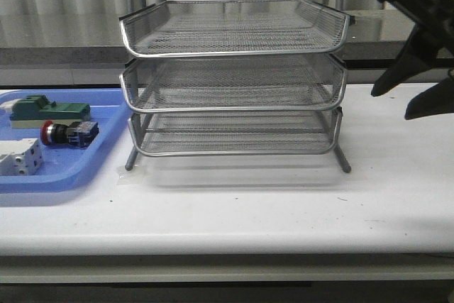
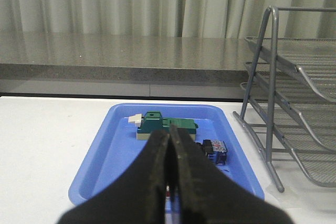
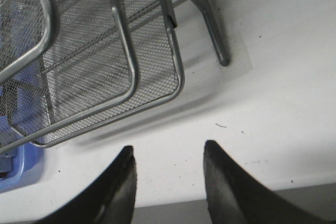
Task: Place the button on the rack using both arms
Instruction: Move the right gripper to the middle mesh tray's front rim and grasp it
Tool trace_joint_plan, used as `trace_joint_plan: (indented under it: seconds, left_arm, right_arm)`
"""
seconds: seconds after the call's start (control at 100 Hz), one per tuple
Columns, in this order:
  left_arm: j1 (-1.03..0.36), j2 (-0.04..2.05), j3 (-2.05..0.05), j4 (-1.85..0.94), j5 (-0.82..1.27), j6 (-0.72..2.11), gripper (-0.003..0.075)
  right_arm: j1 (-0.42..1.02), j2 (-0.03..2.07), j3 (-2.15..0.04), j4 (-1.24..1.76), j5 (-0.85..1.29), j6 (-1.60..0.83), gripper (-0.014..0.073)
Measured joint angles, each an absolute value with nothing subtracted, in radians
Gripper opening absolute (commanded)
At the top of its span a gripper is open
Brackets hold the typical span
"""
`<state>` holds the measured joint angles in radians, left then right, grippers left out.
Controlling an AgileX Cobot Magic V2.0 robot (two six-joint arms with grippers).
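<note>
The button (image 1: 67, 133) lies on its side in the blue tray (image 1: 106, 157), lower left of the front view. It looks rigid and light; grip the blocky body (the domed red cap may slip). Wire-mesh rack (image 1: 234, 76) stands centre. Left gripper (image 2: 170, 177): fingers together, empty. Right gripper (image 3: 168, 182): fingers apart, empty.

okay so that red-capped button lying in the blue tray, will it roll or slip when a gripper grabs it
The button lies on its side in the blue tray; its round red cap might let it pivot. Its blocky body probably stops real rolling. It looks rigid and light, so flat sides should grip well.
</note>
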<state>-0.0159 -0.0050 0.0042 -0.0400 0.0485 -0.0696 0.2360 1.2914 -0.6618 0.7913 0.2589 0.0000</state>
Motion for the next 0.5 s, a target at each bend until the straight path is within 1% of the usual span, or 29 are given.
trace_joint_plan:
  seconds: [0.5]
  left_arm:
    - [-0.016, -0.005, 0.004, -0.040, 0.048, -0.070, -0.0020]
  right_arm:
    - [0.238, 1.518, -0.868, 0.794, 0.283, -0.009, 0.0330]
